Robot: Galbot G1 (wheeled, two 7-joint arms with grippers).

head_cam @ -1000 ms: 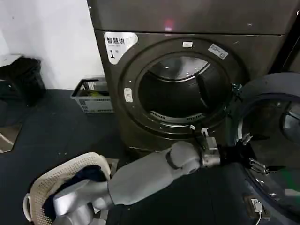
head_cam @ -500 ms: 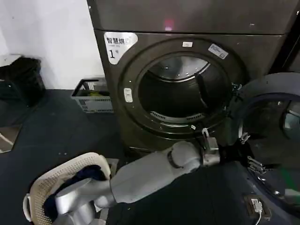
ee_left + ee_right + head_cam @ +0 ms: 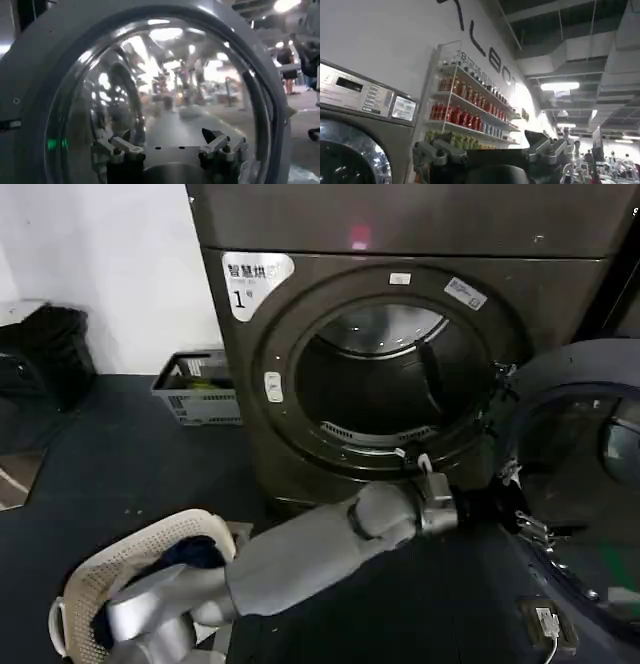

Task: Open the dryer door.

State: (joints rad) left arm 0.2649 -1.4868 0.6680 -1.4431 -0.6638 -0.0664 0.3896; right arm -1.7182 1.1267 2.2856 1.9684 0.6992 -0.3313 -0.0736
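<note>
The grey-brown dryer [image 3: 250, 384] with the white "1" sticker [image 3: 250, 279] has its drum opening [image 3: 385, 384] uncovered. The dryer door [image 3: 585, 474] hangs swung out to the right, its inner glass dome facing my left arm. My left gripper [image 3: 518, 502] reaches across to the door's near inner rim. It is open with nothing between its fingers. In the left wrist view the dryer door [image 3: 165, 90] looms just ahead of my open left gripper [image 3: 167, 137]. My right gripper [image 3: 487, 142] is open and empty, raised away from the dryer and pointing at store shelves.
A white laundry basket [image 3: 85, 584] holding dark clothes sits on the floor at lower left, by my left arm's base. A grey crate [image 3: 195, 389] stands against the wall left of the dryer, with a dark bag [image 3: 50, 349] farther left. Dark floor lies between them.
My left gripper has drawn back slightly to the left, away from the door's inner face. The door stays swung open in about the same place.
</note>
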